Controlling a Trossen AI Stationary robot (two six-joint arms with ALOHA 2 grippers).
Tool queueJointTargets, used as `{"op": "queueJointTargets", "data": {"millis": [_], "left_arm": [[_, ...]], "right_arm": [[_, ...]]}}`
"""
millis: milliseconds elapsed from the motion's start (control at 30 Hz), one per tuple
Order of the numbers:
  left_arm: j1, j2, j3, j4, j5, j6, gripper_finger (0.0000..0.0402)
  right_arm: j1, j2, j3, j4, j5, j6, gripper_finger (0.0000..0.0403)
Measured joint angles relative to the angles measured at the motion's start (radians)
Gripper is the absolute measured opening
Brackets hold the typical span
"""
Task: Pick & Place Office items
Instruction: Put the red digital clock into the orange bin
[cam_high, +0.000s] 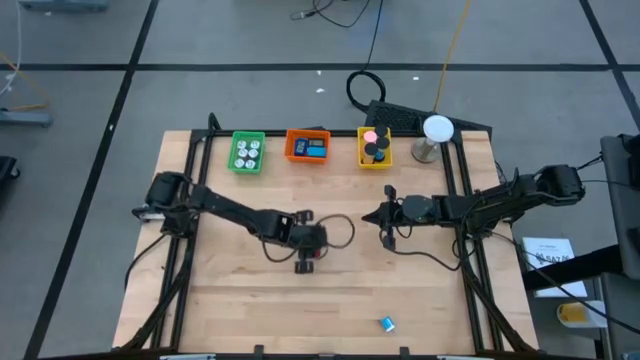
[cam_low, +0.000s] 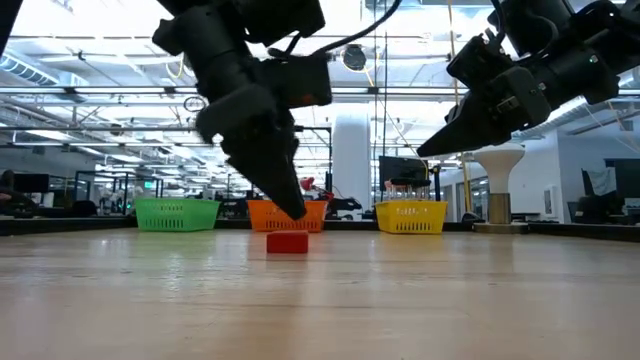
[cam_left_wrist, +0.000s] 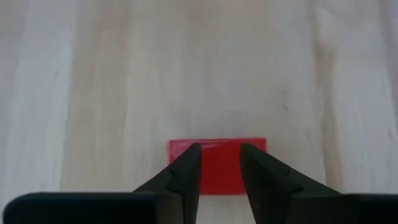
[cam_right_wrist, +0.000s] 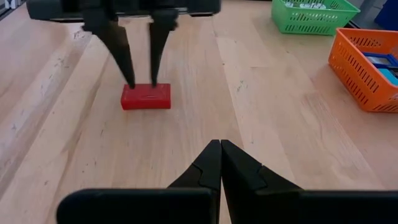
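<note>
A small red rectangular block (cam_left_wrist: 219, 169) lies flat on the wooden table, near its middle (cam_right_wrist: 146, 98). My left gripper (cam_left_wrist: 219, 149) is open and points down over it, one fingertip on either side of the block's middle. In the low view the fingertips (cam_low: 294, 212) stand just above the block (cam_low: 287, 242), with a small gap. My right gripper (cam_right_wrist: 220, 144) is shut and empty, held above the table to the block's right (cam_high: 387, 218). A small blue piece (cam_high: 386, 323) lies near the table's near edge.
Three trays stand in a row at the far edge: green (cam_high: 247, 152) with white pieces, orange (cam_high: 307, 146) with a blue piece, yellow (cam_high: 375, 147) with pink and black pieces. A white ball on a stand (cam_high: 437, 128) is at the far right. Cables trail behind both grippers.
</note>
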Motion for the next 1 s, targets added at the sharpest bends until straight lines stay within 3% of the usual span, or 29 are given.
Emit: {"op": "queueJointTargets", "data": {"millis": [167,367,600,767,1000], "left_arm": [[-0.031,-0.019,0.0,-0.07,-0.049,-0.269,0.016],[-0.107,-0.008,0.0,-0.07,-0.254,-0.561,0.025],[-0.132,0.01,0.0,0.027,-0.383,-0.679,0.0321],[-0.138,0.067,0.0,0.064,-0.413,-0.709,0.0336],[-0.138,0.097,0.0,-0.004,-0.469,-0.796,0.0319]], "right_arm": [[0.006,0.0,0.0,0.001,0.0,0.0,0.0001],[0.026,0.0,0.0,0.001,0.0,0.0,0.0001],[0.04,0.0,0.0,0.002,0.002,-0.001,0.0001],[0.04,0.0,0.0,0.002,0.002,-0.001,0.0001],[0.04,0.0,0.0,0.002,0.002,0.0,0.0001]]}}
